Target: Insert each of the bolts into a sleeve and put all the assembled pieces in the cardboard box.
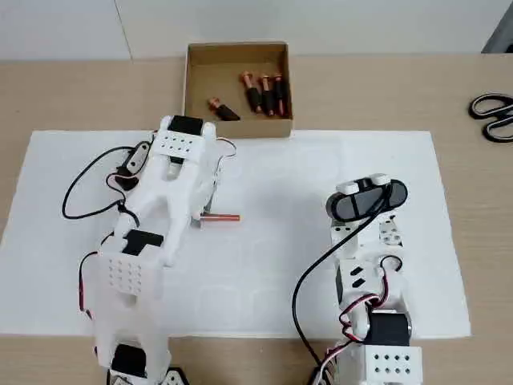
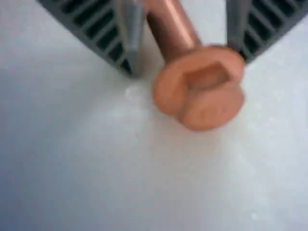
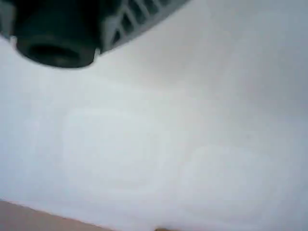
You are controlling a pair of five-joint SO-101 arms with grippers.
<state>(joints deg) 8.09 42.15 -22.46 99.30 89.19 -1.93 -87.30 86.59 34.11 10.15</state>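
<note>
Left gripper point(image 2: 185, 53) straddles the bolt point(image 1: 223, 216) at the high view's centre-left, jaws parted; close squarely on the shank before lifting (the right gripper point(image 1: 369, 194), lower right, seems clamped on a black sleeve point(image 3: 55, 43)).

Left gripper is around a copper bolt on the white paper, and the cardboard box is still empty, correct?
Not quite. The left gripper is around the copper bolt on the white paper, but the cardboard box is not empty: the high view shows four assembled pieces lying in it.
</note>
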